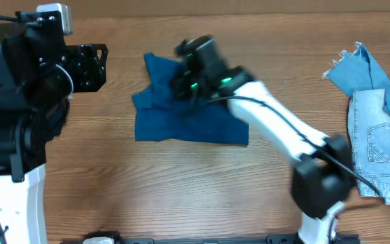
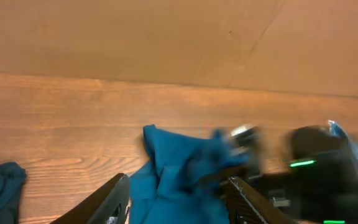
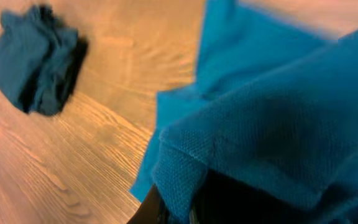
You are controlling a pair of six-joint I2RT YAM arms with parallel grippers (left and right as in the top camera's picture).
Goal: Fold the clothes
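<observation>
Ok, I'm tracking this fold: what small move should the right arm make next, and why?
Probably carry the pinched edge across the blue garment and lay it flat: the right gripper is shut on a lifted fold, the cloth lies crumpled, and the left gripper hangs open, away from it.

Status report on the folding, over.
Left end effector open, clear of cloth. Right end effector shut on blue garment, crumpled, unfolded. Denim far right, navy bundle aside; neither in the way.
</observation>
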